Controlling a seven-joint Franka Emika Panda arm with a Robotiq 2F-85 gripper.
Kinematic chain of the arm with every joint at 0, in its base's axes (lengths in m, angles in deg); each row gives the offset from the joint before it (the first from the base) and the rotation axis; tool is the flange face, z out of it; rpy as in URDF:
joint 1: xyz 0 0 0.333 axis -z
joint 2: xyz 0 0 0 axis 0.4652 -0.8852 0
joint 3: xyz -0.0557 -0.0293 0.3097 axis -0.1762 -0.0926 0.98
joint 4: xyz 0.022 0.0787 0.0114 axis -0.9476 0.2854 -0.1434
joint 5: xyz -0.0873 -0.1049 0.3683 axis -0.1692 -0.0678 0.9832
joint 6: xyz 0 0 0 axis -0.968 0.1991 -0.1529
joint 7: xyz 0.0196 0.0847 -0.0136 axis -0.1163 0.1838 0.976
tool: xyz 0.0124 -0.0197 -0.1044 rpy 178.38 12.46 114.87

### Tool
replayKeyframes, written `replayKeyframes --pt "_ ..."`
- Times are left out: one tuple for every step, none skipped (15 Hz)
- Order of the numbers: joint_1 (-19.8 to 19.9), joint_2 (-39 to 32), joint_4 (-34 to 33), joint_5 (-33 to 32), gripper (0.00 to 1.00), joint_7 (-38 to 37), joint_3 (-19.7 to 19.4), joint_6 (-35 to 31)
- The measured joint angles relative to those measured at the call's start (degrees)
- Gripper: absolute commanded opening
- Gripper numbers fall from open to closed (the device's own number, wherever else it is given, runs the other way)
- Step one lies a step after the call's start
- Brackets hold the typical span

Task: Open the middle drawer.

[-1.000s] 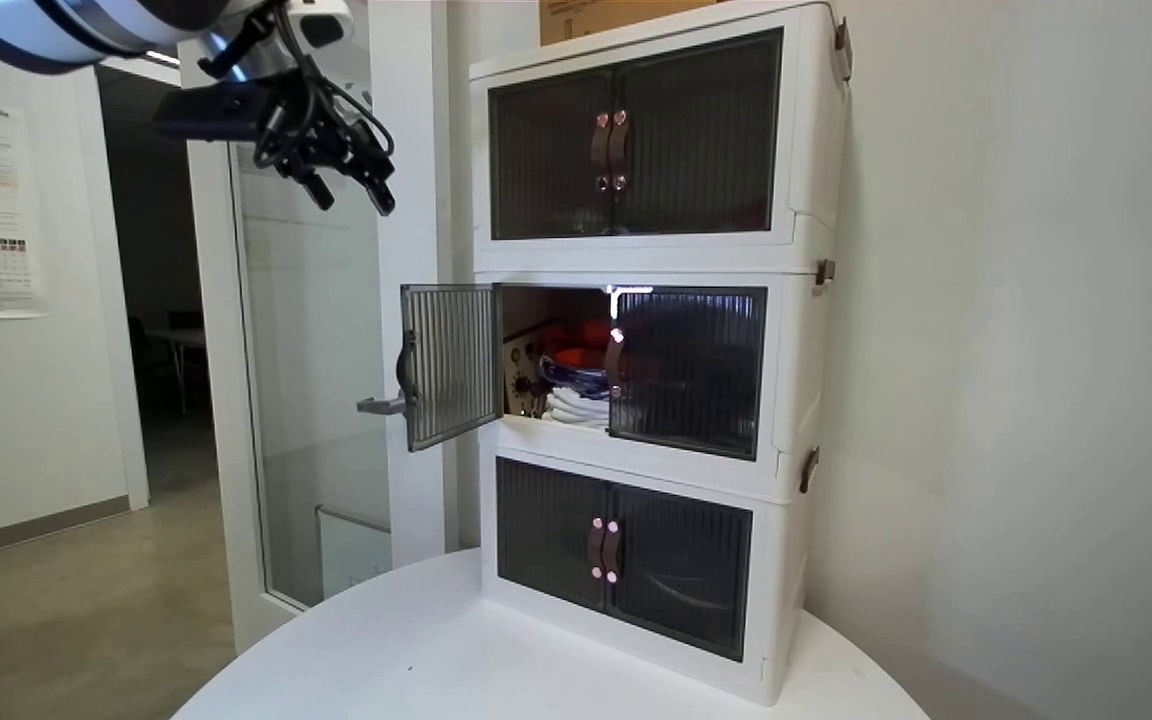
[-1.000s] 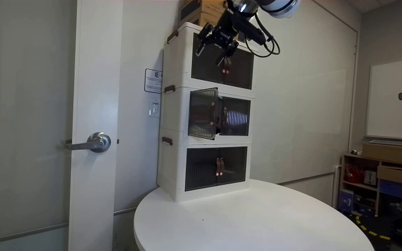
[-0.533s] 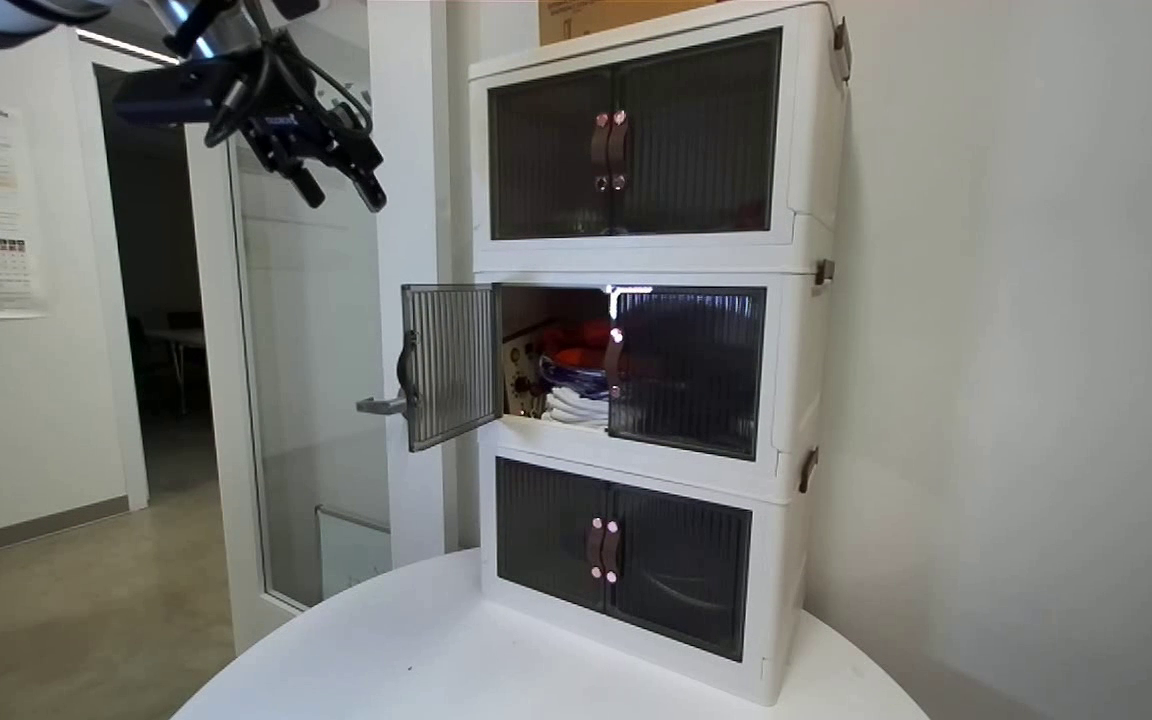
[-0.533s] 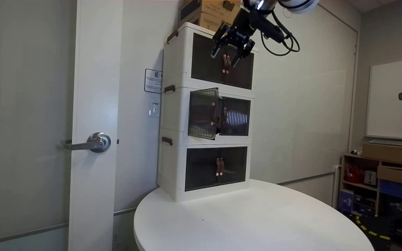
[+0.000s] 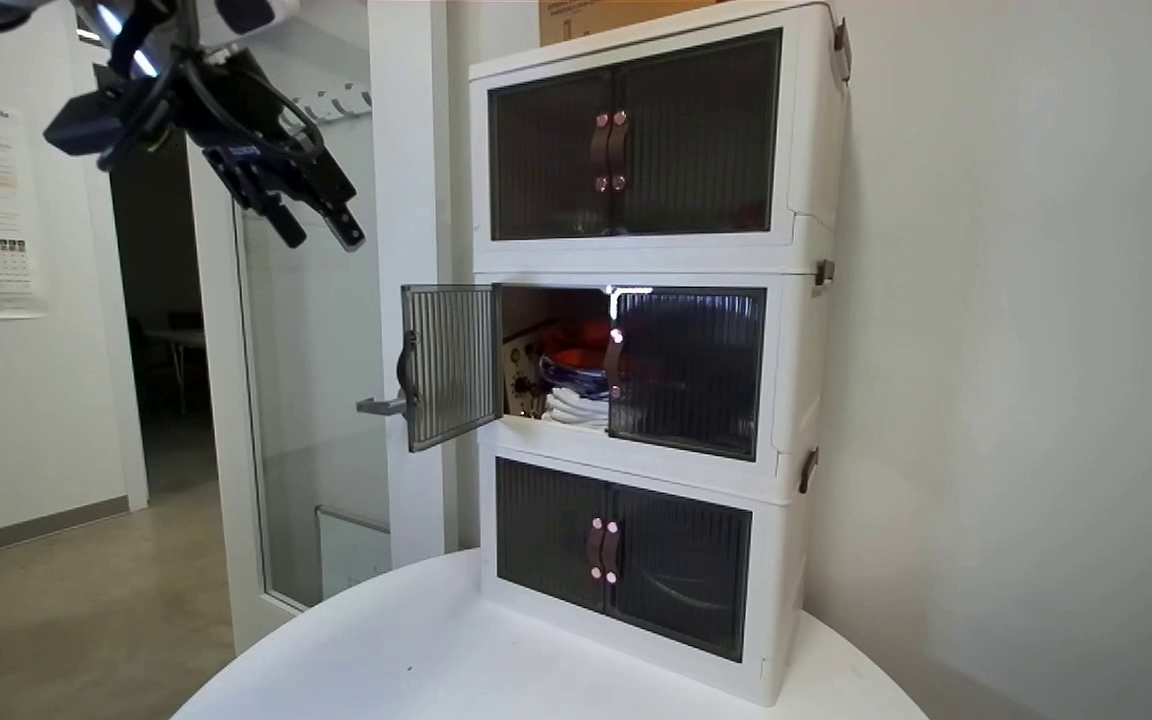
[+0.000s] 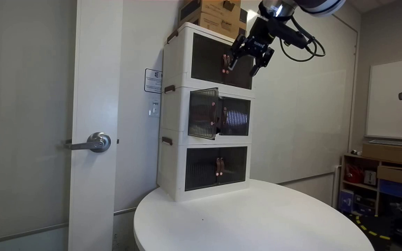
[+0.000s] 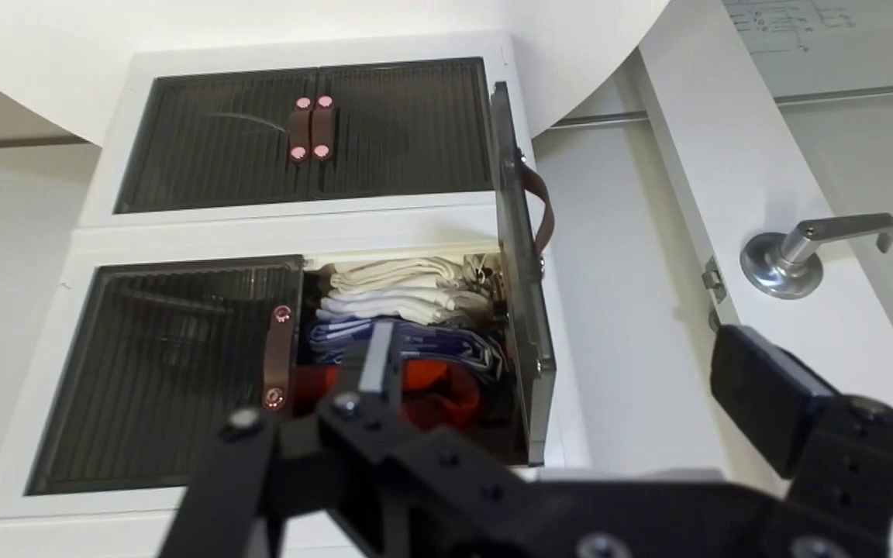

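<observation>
White stack (image 6: 173,111) of three drawers standing on a round white table (image 6: 257,223). My gripper (image 6: 243,70) hangs in the air, apart from the stack; in an exterior view it overlaps the top drawer (image 6: 206,57), which is shut. My fingers (image 7: 375,360) are spread wide. The middle drawer (image 5: 626,452) sits between the top drawer and the bottom drawer (image 5: 651,560), which is also shut. One half of the middle drawer is open: a ribbed, see-through door (image 5: 451,367) with a brown handle (image 5: 406,365) is swung outward. Beside it, the matching door (image 5: 691,375), dark and with a second brown handle (image 5: 615,362), lies flat and closed. Inside, in my upside-down wrist view, I see folded pale cloths (image 7: 408,279), a blue bundle (image 7: 439,341) lying against them, and something red (image 7: 435,380) whose shape I cannot make out. Cardboard boxes (image 6: 218,22) rest on top of the stack, and a metal lever (image 7: 834,232) shows off to one side.
</observation>
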Motion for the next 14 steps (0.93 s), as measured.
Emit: replayKeyframes --pt "0.2 0.8 0.9 0.0 1.00 0.0 0.2 0.6" --pt "0.4 1.5 1.7 0.2 1.00 0.0 0.3 1.4" --pt "0.7 2.1 2.2 0.3 1.00 0.0 0.4 2.3" --pt "0.9 2.5 2.7 0.4 1.00 0.0 0.4 3.3" --pt "1.1 2.7 2.9 0.6 1.00 0.0 0.4 4.4" --pt "1.4 2.8 2.9 1.0 1.00 0.0 0.4 6.0" --pt "1.7 2.8 2.9 1.4 1.00 0.0 0.4 7.5" --pt "2.0 2.8 2.9 1.6 1.00 0.0 0.4 9.0" --pt "2.3 2.8 2.9 2.0 1.00 0.0 0.4 10.6" --pt "2.5 2.7 2.9 2.5 1.00 0.0 0.3 12.1" --pt "2.5 2.6 2.9 3.0 1.00 0.0 0.2 13.5" --pt "2.6 2.5 2.9 3.1 1.00 0.0 0.1 14.9" --pt "2.8 2.3 2.9 3.1 1.00 0.0 0.0 16.1" --pt "3.0 2.1 2.9 3.1 1.00 0.0 -0.1 17.4"
